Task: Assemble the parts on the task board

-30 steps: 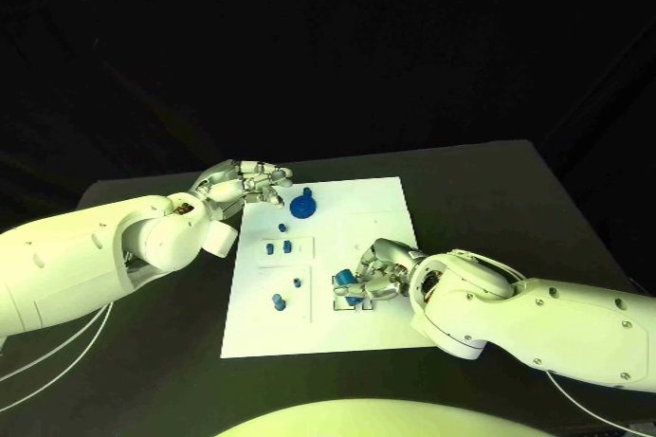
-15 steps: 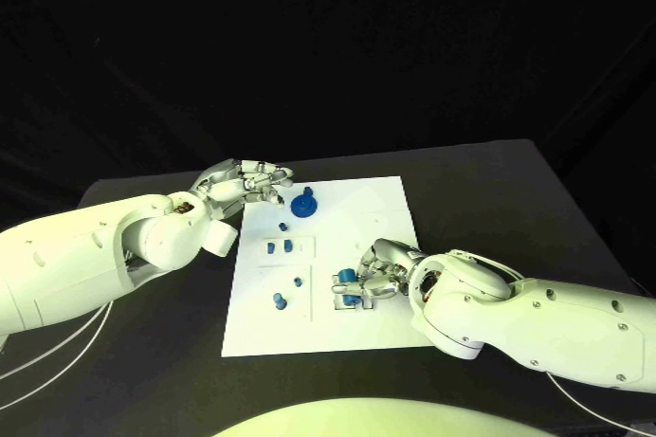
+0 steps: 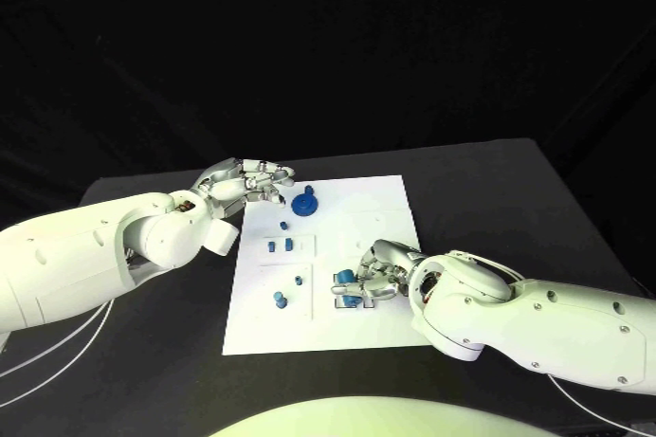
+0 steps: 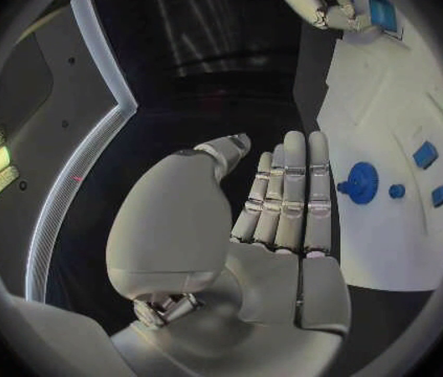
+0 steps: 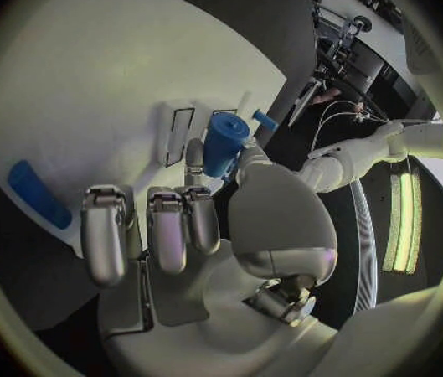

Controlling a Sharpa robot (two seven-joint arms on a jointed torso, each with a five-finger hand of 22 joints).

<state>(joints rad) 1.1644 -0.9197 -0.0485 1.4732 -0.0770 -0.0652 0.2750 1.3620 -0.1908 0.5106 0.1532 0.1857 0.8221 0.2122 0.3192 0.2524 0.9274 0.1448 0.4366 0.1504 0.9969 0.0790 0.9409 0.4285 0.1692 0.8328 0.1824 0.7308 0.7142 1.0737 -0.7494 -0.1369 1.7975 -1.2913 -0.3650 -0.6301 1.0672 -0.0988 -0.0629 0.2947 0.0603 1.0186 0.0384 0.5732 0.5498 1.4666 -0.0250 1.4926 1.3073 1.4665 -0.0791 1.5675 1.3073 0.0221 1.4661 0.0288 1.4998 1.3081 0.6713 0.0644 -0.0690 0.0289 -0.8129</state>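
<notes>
Here the right hand [image 5: 205,214] pinches a blue part [image 5: 224,141] — over the task board [image 3: 383,195].

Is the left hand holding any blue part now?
No. In the left wrist view the left hand lies flat with straight fingers, beside the round blue part, holding nothing.
</notes>
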